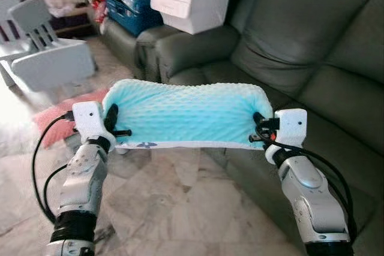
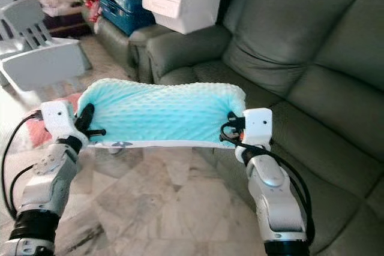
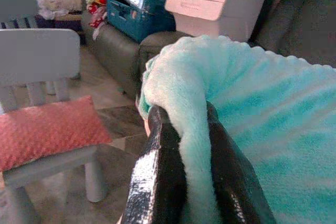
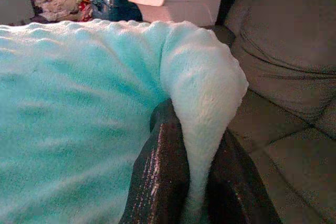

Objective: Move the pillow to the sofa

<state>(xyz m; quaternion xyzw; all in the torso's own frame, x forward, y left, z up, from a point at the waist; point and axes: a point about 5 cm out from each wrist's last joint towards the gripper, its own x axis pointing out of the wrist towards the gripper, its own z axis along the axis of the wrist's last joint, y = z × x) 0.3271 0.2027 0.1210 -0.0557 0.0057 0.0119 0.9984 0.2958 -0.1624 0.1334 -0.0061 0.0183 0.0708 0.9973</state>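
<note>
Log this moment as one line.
pillow: held off floor | left gripper: pinching one end | right gripper: pinching other end | sofa: ahead

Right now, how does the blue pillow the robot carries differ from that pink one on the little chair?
The turquoise pillow is held in the air, pinched at each end by the left gripper and right gripper; the pink pillow lies flat on the grey child's chair, untouched. The turquoise one hangs beside the green sofa; the pink one lies farther from it. Both have a nubby, dotted fabric.
</note>
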